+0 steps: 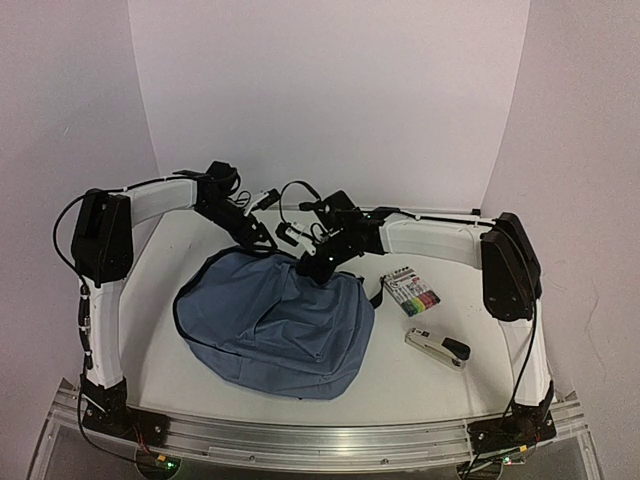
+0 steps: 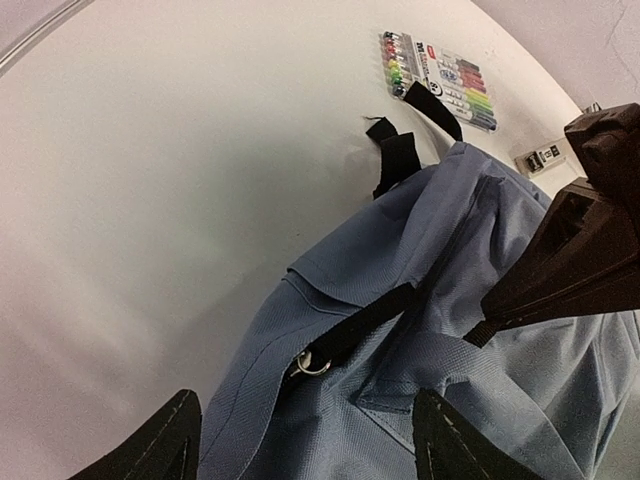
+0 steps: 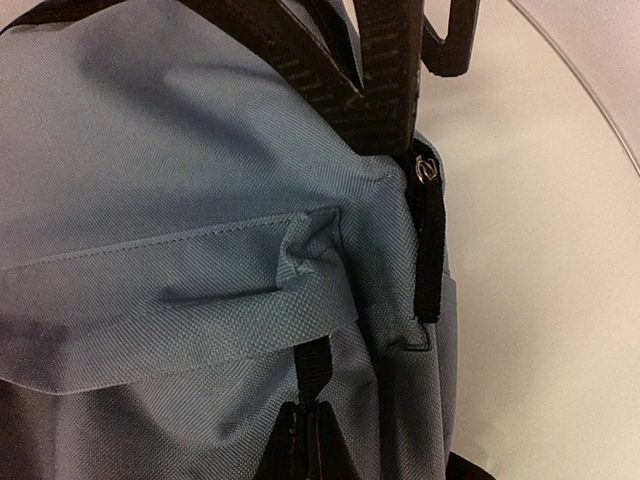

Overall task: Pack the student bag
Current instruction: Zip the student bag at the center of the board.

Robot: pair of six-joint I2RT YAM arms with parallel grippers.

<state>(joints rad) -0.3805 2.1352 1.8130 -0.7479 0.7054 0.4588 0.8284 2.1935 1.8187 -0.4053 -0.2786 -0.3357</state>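
The student bag (image 1: 270, 325) lies flat in the middle of the table, slate-blue fabric (image 2: 400, 400) showing in both wrist views (image 3: 150, 200). My right gripper (image 1: 312, 265) is at the bag's far edge, shut (image 3: 318, 410) on a black pull tab (image 3: 317, 365) that comes out from under a fabric flap. My left gripper (image 1: 262, 240) hovers open (image 2: 305, 405) over the same edge. Between its fingers lie a black zipper strap (image 2: 365, 325) and a metal ring (image 2: 312, 365), untouched.
A pack of coloured markers (image 1: 412, 291) lies on the table right of the bag, also in the left wrist view (image 2: 440, 85). A stapler (image 1: 438, 347) sits nearer the front right. Loose black bag straps (image 2: 395, 155) trail towards the markers.
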